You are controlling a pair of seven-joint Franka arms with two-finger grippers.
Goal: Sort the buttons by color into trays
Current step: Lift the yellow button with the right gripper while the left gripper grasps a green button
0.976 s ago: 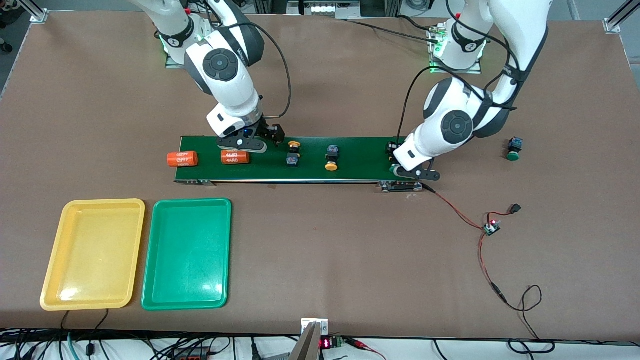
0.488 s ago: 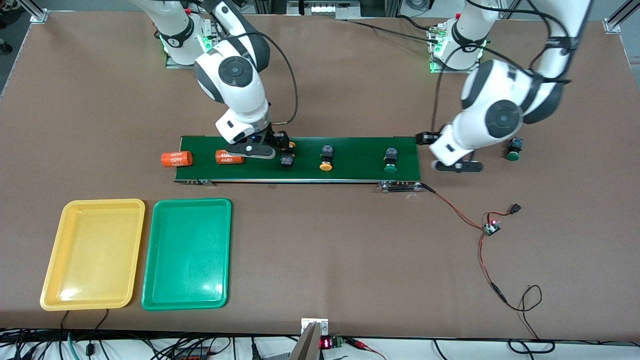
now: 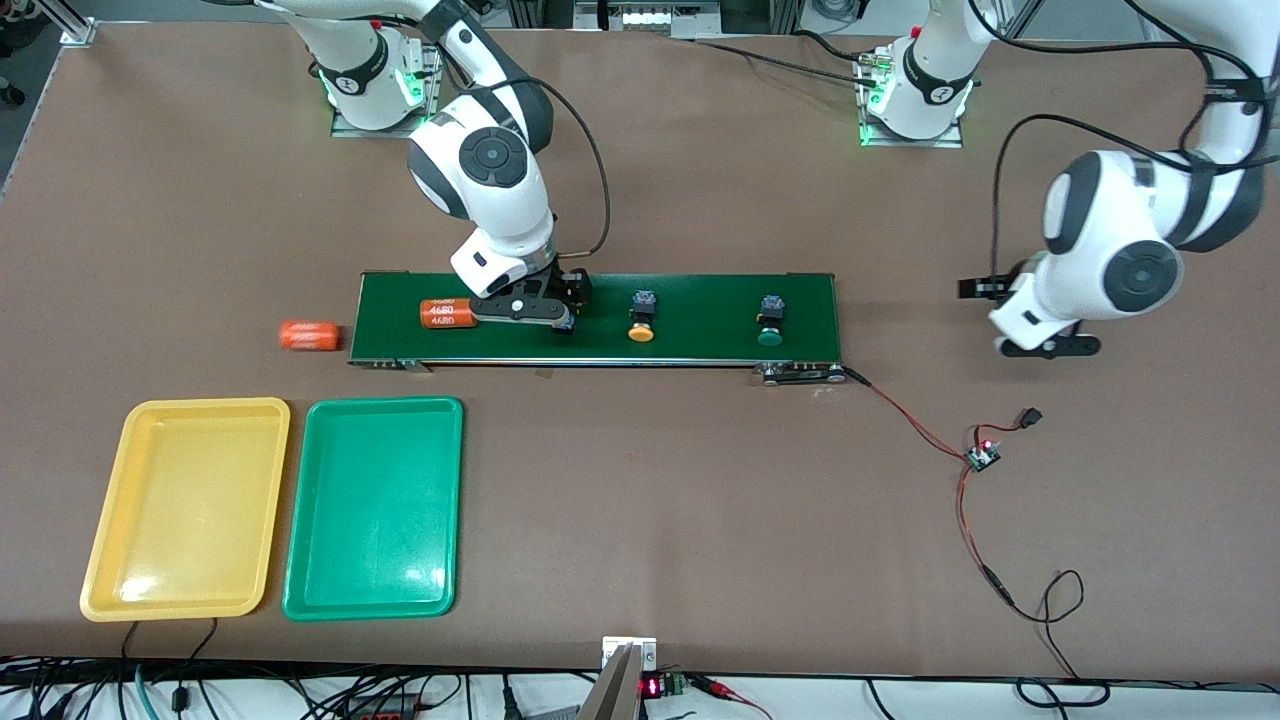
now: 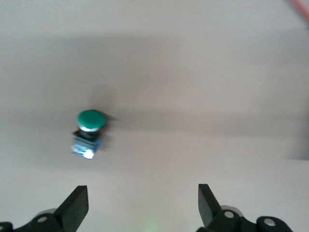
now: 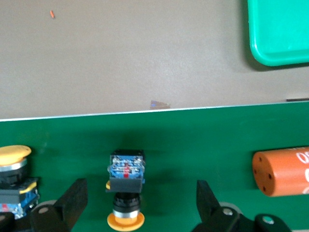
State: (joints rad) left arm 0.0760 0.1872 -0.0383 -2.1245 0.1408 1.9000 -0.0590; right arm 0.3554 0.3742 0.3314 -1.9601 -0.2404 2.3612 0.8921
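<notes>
Between the spread fingers of the right gripper (image 5: 137, 212), low over the belt (image 3: 700, 340), lies a yellow button (image 5: 125, 193). Under the open left gripper (image 4: 142, 212) a green button (image 4: 88, 133) lies on the bare table. Both trays, yellow (image 3: 105, 540) and green (image 3: 300, 540), hold nothing, so sorting is all ahead.

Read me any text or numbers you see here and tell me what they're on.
"4680", twice: orange cylinder on the belt.
Orange cylinder off the belt's end: print too blurred to read.
Red digits on the small display at the table edge: too small to read.
No other readable text.
</notes>
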